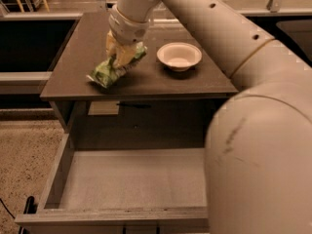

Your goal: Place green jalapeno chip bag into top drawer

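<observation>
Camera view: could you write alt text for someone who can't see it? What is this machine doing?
A white robot arm reaches down, its hand gripping a crinkled green jalapeno chip bag over a dark tabletop, with a white bowl sitting nearby. Below, the top drawer stands pulled open.

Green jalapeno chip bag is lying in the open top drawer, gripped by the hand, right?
No: the camera view shows the green jalapeno chip bag over the tabletop, gripped by the hand, not in the open top drawer.
</observation>
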Robot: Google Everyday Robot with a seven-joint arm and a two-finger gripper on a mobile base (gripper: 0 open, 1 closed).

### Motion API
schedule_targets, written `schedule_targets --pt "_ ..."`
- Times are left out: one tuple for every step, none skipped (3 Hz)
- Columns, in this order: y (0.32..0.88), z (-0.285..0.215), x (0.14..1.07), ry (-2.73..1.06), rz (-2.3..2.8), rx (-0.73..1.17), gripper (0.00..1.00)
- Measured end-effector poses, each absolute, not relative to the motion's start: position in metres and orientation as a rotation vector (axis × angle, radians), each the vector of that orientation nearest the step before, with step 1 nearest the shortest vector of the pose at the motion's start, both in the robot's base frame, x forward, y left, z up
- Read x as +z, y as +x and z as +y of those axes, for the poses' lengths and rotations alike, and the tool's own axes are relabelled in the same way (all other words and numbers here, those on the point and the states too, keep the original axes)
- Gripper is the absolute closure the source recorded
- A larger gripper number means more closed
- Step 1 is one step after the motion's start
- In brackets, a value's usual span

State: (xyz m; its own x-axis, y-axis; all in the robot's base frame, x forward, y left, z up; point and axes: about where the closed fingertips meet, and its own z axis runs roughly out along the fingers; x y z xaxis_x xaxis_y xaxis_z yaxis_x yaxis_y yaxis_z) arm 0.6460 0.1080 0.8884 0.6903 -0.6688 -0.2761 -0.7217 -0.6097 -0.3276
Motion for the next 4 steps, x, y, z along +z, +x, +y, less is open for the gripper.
schedule_targets --pt "0.563 0.073 0.880 -2.597 1.164 0.272 1.00" --pt "0.513 0.056 0.855 -2.606 1.224 0.446 1.00" --pt "0.480 0.048 0.842 -2.593 1.196 0.614 1.00" --pt "0.460 0.041 0.820 -2.554 1.175 0.669 1.00"
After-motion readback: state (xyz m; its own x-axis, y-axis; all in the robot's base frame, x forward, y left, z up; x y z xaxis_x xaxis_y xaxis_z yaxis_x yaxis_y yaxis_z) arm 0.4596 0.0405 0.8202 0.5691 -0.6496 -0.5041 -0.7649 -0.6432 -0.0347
